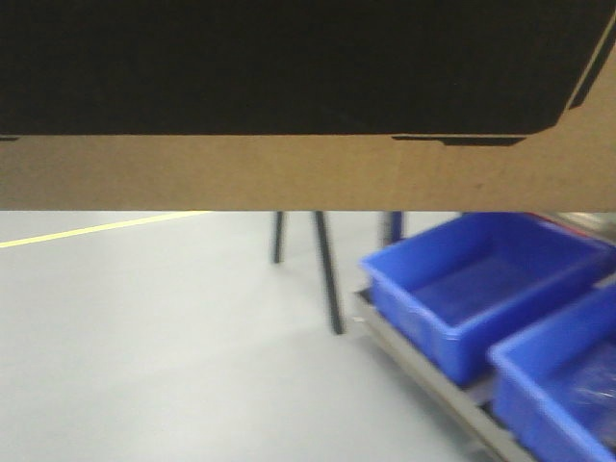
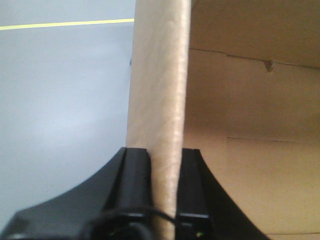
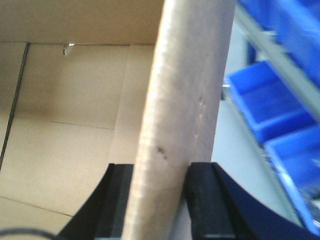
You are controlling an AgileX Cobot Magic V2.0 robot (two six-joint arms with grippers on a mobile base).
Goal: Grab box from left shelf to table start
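Clearly the box (image 1: 289, 171) hangs in the air, filling the top of the front view with floor, dark legs and a rack of bins beneath it; no bench shows. The left jaws are clamped on one upright cardboard wall (image 2: 159, 100), the right jaws on the opposite wall (image 3: 182, 100). Carrying it well, I judge, means firm grips and both arms level and in step, since thin cardboard can bend or slip. Count: one box, two pairs of jaws, two blue bins (image 1: 476, 289) on a rack (image 1: 423, 380) below and right of the box, one yellow line (image 1: 96, 228) below its left.
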